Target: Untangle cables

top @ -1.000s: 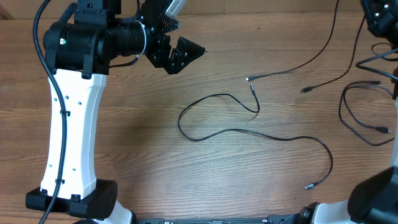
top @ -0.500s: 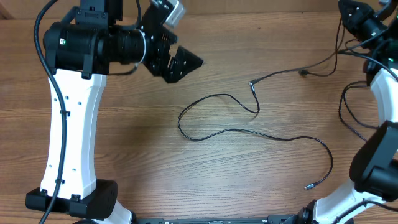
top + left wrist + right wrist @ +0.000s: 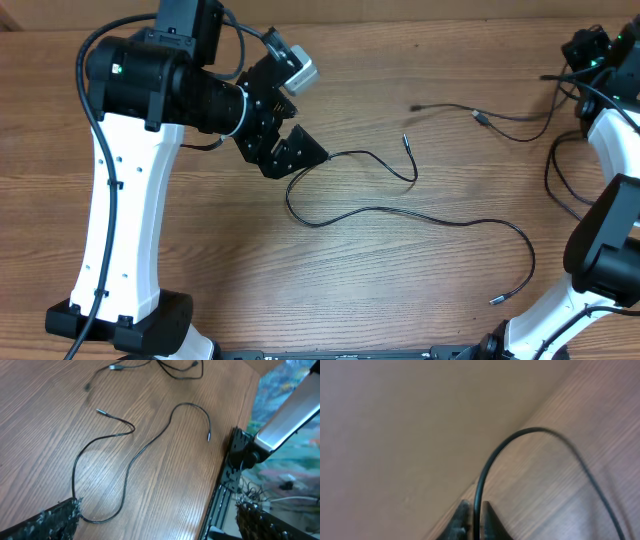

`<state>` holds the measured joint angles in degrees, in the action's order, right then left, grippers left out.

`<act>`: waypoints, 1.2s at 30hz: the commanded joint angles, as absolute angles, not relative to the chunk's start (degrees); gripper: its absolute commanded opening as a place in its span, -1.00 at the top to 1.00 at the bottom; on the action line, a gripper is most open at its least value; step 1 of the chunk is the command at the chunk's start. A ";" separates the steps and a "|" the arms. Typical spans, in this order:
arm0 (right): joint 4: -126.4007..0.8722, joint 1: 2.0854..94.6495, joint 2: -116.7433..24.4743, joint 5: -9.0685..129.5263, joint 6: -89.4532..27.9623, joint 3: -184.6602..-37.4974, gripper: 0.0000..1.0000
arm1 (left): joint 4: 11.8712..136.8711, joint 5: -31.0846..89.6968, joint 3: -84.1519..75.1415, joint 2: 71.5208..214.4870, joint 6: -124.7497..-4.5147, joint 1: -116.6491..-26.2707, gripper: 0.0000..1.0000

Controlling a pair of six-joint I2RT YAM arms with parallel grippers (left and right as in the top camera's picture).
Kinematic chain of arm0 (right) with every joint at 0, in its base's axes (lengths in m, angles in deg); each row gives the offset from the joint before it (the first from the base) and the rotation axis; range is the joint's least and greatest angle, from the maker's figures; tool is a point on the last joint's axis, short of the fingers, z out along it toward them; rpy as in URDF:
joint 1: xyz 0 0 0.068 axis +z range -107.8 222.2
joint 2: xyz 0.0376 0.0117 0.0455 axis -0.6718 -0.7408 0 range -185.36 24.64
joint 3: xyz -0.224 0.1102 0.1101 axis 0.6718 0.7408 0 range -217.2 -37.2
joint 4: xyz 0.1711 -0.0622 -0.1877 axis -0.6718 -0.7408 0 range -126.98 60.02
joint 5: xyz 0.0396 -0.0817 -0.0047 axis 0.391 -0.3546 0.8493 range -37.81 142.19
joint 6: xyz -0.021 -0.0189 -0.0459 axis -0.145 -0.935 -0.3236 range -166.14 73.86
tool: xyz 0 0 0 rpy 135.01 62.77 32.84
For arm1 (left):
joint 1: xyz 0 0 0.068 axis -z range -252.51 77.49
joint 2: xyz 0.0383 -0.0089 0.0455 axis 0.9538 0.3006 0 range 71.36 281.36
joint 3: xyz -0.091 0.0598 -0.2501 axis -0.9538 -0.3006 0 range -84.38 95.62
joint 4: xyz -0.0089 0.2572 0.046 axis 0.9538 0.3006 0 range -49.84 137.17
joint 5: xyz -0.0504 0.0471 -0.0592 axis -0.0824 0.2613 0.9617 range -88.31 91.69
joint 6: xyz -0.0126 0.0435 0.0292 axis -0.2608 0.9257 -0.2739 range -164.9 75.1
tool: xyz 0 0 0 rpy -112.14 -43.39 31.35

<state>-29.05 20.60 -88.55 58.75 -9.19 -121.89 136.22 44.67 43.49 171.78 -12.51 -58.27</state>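
Observation:
A long thin black cable (image 3: 380, 208) lies in loops mid-table, with one silver tip (image 3: 404, 138) and the other end at the front right (image 3: 492, 299). It also shows in the left wrist view (image 3: 125, 472). My left gripper (image 3: 288, 152) is open and hovers over the left loop; its jaws (image 3: 160, 525) hold nothing. My right gripper (image 3: 585, 50) at the far right is starting to open on a second black cable (image 3: 520, 435), which trails left across the table (image 3: 510, 125) to a small plug (image 3: 415, 106).
Another black cable (image 3: 552, 175) loops along the right edge beside the right arm's white link (image 3: 615, 140). The left arm's white column (image 3: 120, 220) stands at the left. The table's front edge and a metal rail (image 3: 227, 485) show in the left wrist view.
My left gripper came toward the table's front, to the long cable's left loop. My right gripper came down and toward the table's front, dragging its cable so the plug ends shifted.

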 commanded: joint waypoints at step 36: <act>-64.50 24.36 -85.29 118.86 -45.46 -122.35 -1.00 | 129.59 27.54 43.91 174.34 -26.22 -56.48 -0.99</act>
